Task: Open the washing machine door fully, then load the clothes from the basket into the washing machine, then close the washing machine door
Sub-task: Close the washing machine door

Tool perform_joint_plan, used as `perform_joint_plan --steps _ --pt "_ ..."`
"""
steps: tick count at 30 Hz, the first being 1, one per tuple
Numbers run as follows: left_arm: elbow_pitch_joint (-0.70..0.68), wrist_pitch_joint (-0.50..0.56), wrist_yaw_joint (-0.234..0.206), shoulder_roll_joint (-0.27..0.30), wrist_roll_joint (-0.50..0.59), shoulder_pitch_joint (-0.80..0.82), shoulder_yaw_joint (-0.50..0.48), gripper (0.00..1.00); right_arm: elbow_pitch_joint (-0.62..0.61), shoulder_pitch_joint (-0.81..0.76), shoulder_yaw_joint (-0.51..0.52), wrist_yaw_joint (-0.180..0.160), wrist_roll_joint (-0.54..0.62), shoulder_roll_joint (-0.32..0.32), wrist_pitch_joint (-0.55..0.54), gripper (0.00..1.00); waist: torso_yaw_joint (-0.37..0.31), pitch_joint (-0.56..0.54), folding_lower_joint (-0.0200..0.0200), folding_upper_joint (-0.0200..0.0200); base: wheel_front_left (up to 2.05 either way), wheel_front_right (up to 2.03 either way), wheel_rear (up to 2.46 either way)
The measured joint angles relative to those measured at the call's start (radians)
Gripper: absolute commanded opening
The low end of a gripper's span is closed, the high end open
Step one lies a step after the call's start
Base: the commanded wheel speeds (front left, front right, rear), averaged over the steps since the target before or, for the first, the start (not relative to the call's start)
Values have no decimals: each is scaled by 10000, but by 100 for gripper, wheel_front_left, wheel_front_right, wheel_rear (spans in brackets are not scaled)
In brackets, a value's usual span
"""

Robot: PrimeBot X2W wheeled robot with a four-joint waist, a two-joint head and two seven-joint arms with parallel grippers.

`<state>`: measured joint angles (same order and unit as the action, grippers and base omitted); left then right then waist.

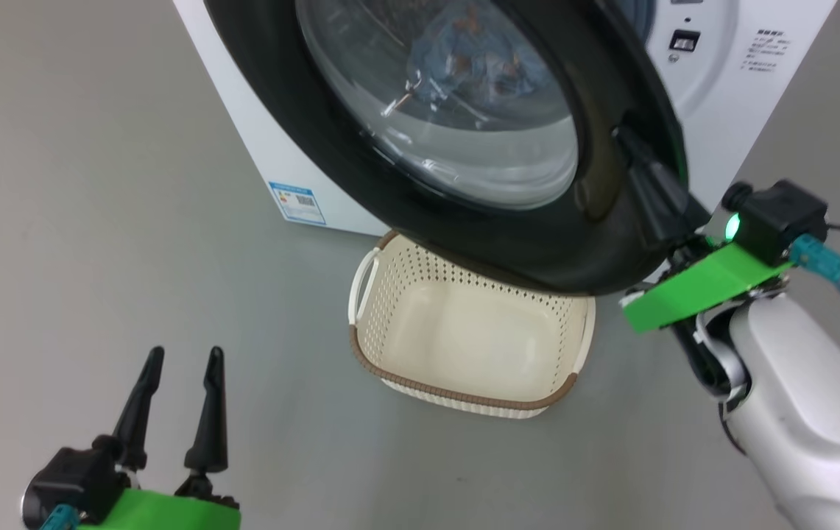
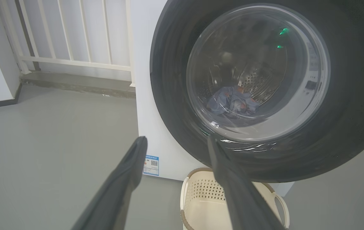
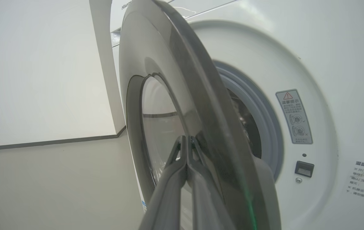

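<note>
Two steps down, basket (image 1: 456, 394) empty, clothes (image 2: 233, 102) in the washing machine (image 1: 721, 110): my closed right jaws press the door (image 1: 537, 250) to shut it, left jaws idle open.

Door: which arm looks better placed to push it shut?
The right. The right fingers, pressed together, lie against the door; the left fingers stand open, low and apart from it.

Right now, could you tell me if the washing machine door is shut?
Partly open: the washing machine door stands angled off the washing machine, its grey gasket exposed.
</note>
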<state>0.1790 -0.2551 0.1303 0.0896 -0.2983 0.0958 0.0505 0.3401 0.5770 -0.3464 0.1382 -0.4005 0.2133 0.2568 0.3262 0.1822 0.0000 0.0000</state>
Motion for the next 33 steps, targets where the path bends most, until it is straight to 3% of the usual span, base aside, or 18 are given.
perform_joint_plan --steps 33 --pt "-188 -2 0 -550 -284 1929 955 100 1404 3568 1685 0 949 585 4 0 1022 2284 0 0 0 0 0"
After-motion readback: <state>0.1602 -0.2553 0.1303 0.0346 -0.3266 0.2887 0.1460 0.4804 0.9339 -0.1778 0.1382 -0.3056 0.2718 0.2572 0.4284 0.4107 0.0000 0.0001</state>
